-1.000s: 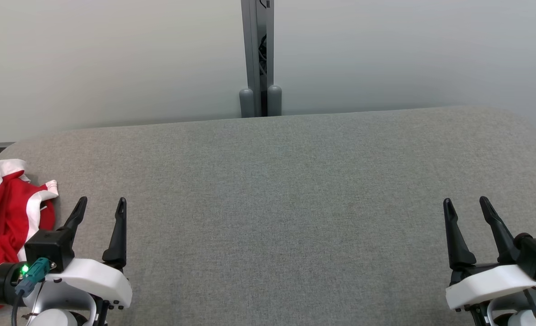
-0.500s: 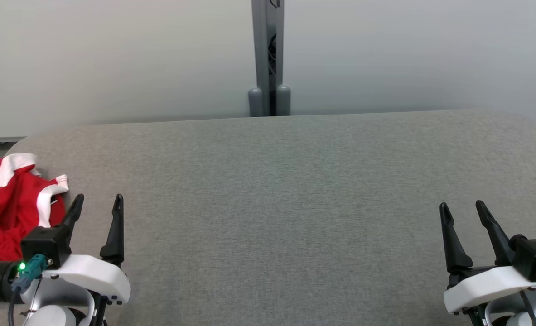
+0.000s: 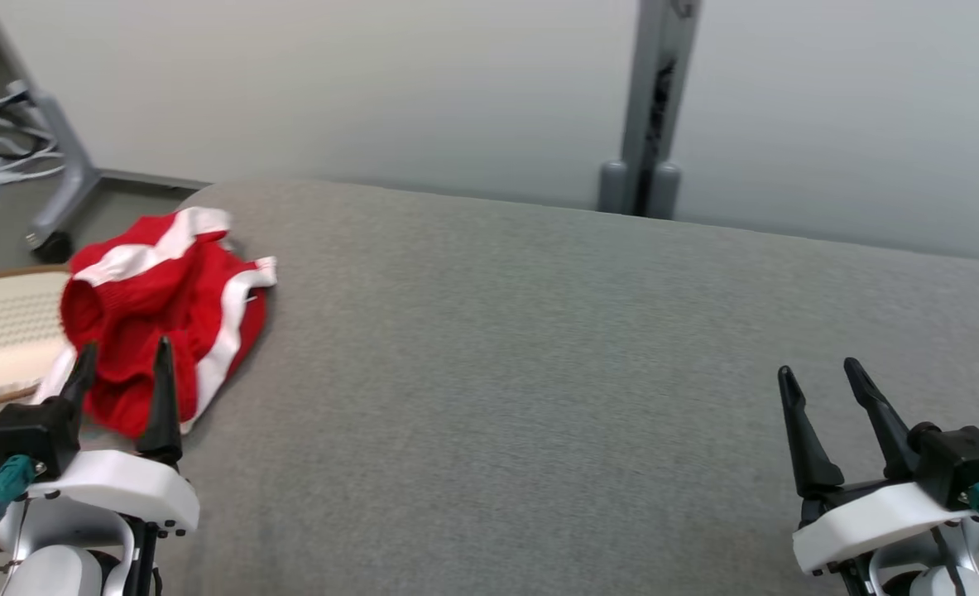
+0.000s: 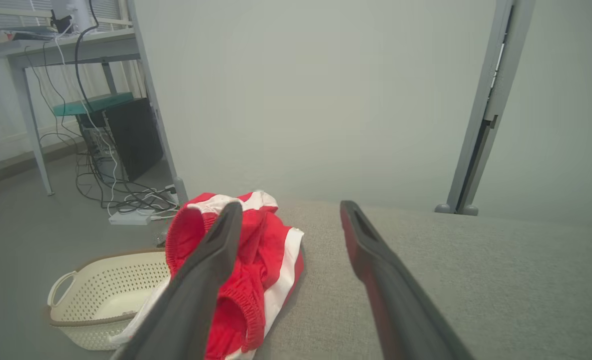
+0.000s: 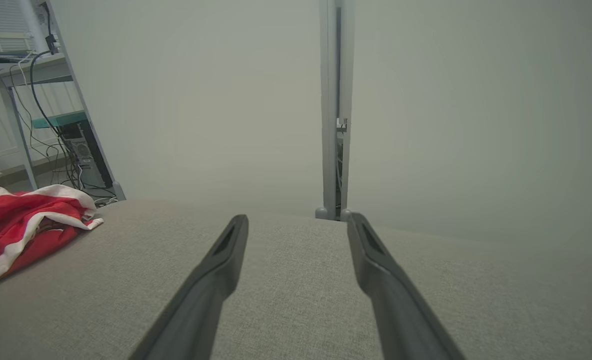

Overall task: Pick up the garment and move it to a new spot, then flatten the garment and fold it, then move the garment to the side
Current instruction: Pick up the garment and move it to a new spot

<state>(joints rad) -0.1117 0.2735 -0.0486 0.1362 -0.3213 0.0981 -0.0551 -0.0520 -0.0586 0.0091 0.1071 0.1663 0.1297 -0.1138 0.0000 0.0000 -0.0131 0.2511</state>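
The garment [image 3: 158, 314] is a red piece with white stripes, crumpled in a heap at the left end of the grey table [image 3: 539, 372]. It also lies low and left of centre in the left wrist view [image 4: 255, 265] and at the far left in the right wrist view [image 5: 20, 220]. My left gripper [image 3: 123, 362] hovers open just short of the heap's near edge, its fingertips overlapping the cloth in the head view, nothing held. My right gripper [image 3: 820, 377] stands open over bare table at the lower right, far from the garment.
A cream perforated laundry basket [image 4: 100, 295] sits on the floor beside the table's left end [image 3: 1, 339]. Beyond it stand a desk leg with a caster [image 3: 59, 182] and loose cables [image 4: 125, 200]. A grey post [image 3: 650, 108] rises behind the table against pale partition panels.
The head camera has swung left, so the garment, basket and floor now show more fully. Both grippers stay open; the left one now lines up with the garment.
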